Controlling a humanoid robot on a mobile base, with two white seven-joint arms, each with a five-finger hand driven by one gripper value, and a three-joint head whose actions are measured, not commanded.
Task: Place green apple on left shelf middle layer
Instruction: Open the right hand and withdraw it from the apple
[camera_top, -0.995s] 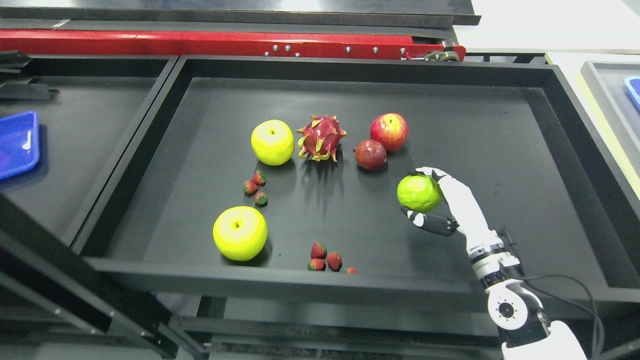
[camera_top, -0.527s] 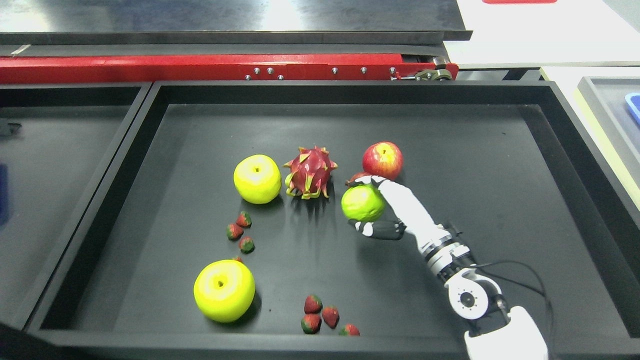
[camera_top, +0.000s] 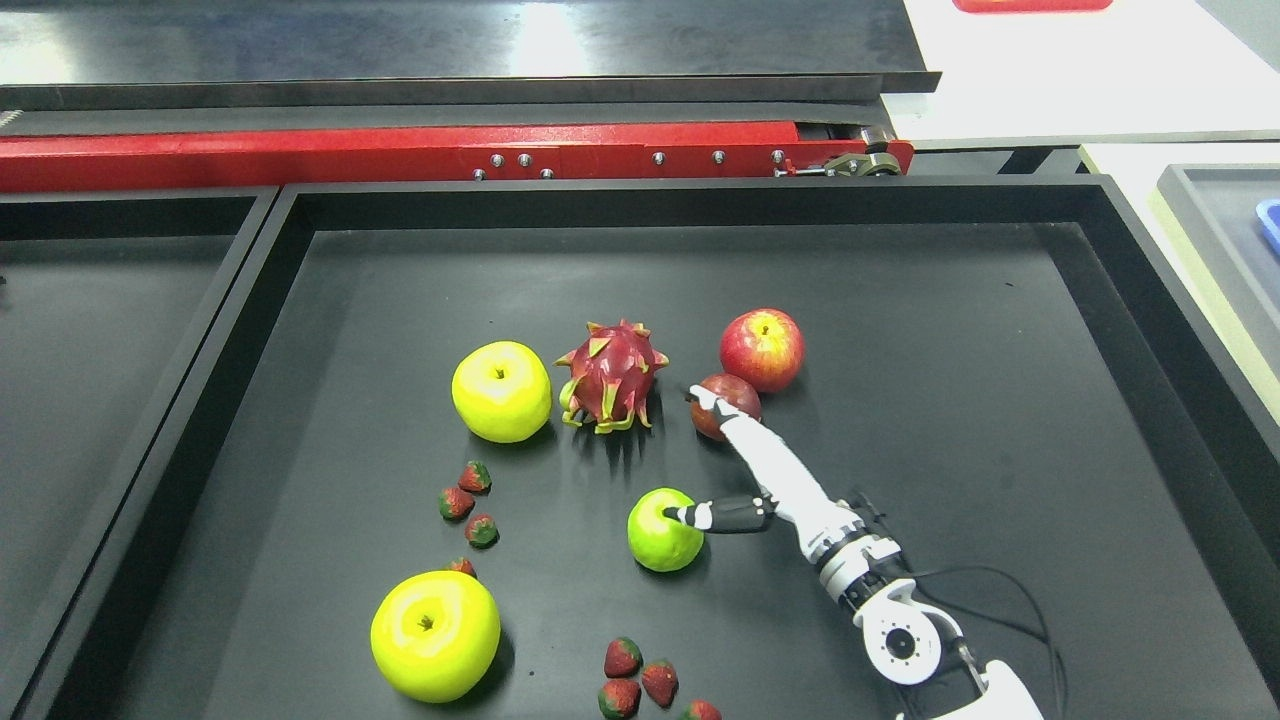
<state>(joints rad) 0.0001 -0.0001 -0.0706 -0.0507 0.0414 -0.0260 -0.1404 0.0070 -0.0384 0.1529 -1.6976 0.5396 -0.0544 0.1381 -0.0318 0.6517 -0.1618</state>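
The green apple (camera_top: 660, 535) rests on the floor of the black tray (camera_top: 900, 300), in front of the dragon fruit (camera_top: 610, 374). My right hand (camera_top: 697, 455) reaches in from the lower right and is open. Its long fingers (camera_top: 760, 455) stretch straight toward the small dark red fruit (camera_top: 735, 400). The thumb (camera_top: 715, 516) points left, and its tip lies over the apple's upper right side without closing on it. No shelf layers can be made out from this angle. The left arm is out of view.
Two yellow apples (camera_top: 501, 391) (camera_top: 435, 636), a red apple (camera_top: 762, 349) and several strawberries (camera_top: 463, 500) (camera_top: 640, 685) lie in the same tray. Another black tray (camera_top: 90, 340) adjoins on the left, a red rail (camera_top: 400, 152) runs behind, and a grey tray (camera_top: 1215, 230) shows at the right edge.
The camera view has shifted. The hand, which held the green apple in the air, has spread its fingers, and the apple now sits on the tray floor lower and further left.
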